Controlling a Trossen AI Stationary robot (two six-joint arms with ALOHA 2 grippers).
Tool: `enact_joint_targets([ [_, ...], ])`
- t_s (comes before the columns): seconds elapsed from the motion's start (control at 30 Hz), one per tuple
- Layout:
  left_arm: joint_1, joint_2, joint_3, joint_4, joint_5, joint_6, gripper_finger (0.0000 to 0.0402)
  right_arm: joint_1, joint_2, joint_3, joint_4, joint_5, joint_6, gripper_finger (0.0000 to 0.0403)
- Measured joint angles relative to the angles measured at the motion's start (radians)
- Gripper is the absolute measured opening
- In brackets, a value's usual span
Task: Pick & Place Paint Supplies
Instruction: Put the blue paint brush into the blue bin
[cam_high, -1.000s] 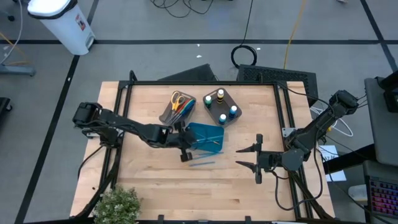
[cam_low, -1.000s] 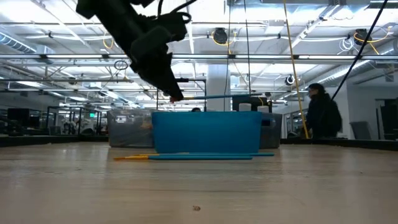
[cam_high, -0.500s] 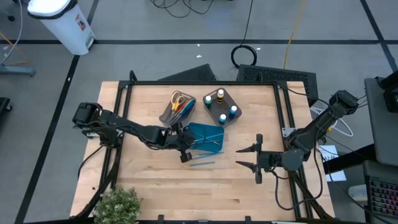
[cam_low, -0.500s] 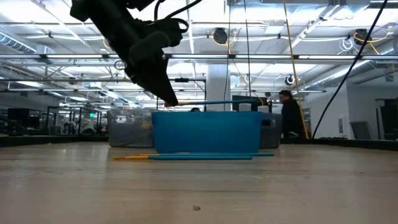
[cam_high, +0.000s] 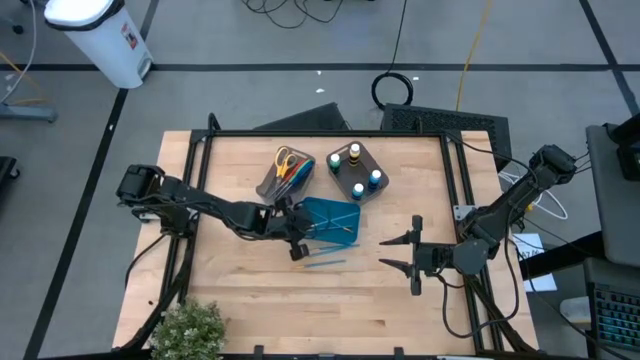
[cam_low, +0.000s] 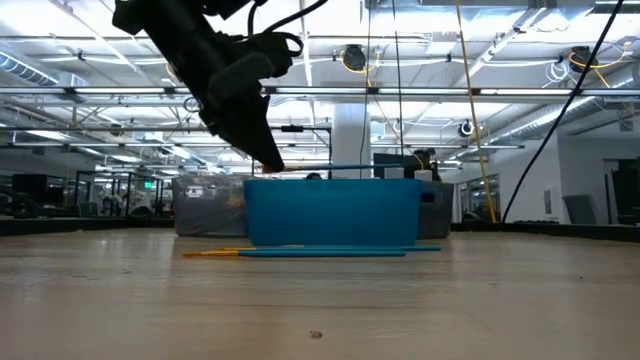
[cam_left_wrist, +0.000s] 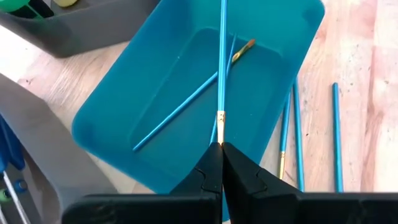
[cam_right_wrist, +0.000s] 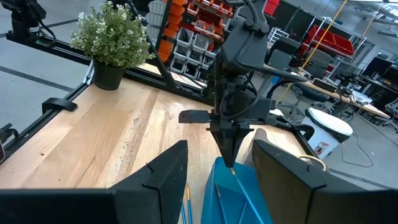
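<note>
Left gripper (cam_left_wrist: 221, 148) pinched closed, reaching mid-table; right gripper (cam_high: 400, 252) parted, resting at table's right side.

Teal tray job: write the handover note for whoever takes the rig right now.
Left gripper: shut on a blue brush, held over the teal tray, not yet released.
Right gripper: open, holding nothing, waiting over the table to the right of the tray.
Done: two brushes lie in the tray. Scissors sit in the grey bin; paint bottles stand in the holder beside it.
Left: drop the held brush into the tray, then collect the loose brushes on the table just outside it; the wrist view shows about three.
</note>
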Motion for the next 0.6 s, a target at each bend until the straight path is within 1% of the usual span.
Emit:
enact_joint_targets([
  [0.17,0.0,0.0,0.0,-0.027,0.0,-0.025,0.0001,0.0,0.0,0.0,0.0,0.0,0.0,0.0171],
  [0.6,0.0,0.0,0.0,-0.028,-0.018,-0.027,0.0001,0.0,0.0,0.0,0.0,0.0,0.0,0.0171],
])
